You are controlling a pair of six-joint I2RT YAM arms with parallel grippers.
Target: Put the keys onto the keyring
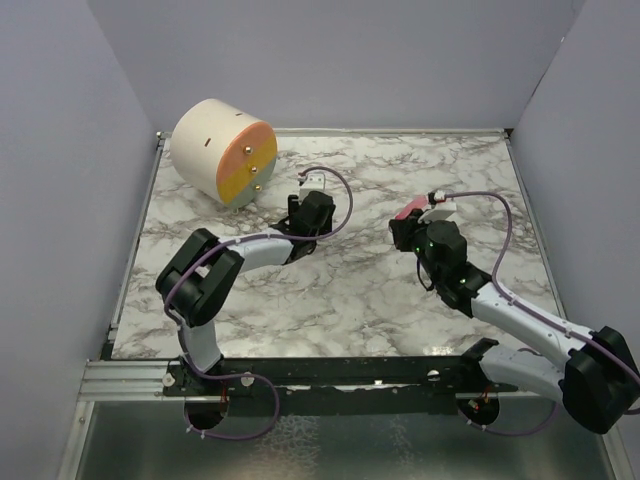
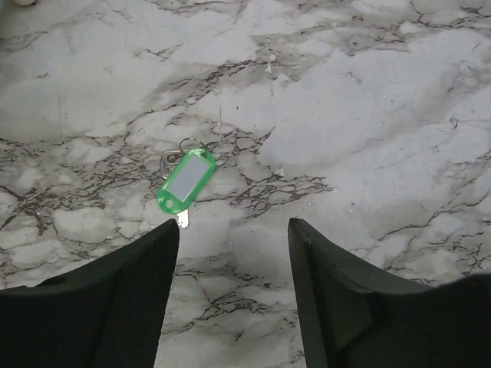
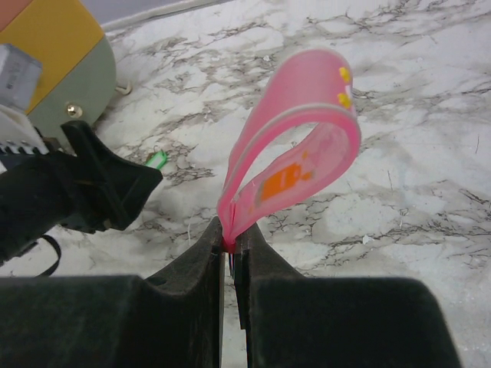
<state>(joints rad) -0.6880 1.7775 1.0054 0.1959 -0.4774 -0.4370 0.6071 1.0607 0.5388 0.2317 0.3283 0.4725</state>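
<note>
Left hand (image 2: 234,227), fingers spread with nothing between them, hovers low over the marble tabletop (image 2: 368,115), just short of the green key tag (image 2: 186,180), which lies flat with a small metal ring (image 2: 189,143) at its far end. Right hand (image 3: 232,244), pressed together, pinches the base of the pink keyring strap (image 3: 307,138), held up as a loop clear of the tabletop. Risk ahead: the thin tag sits off-centre, toward the left finger, so a closing pinch could skate it across the smooth marble or catch only an edge. The floppy strap may also sag during threading.
</note>
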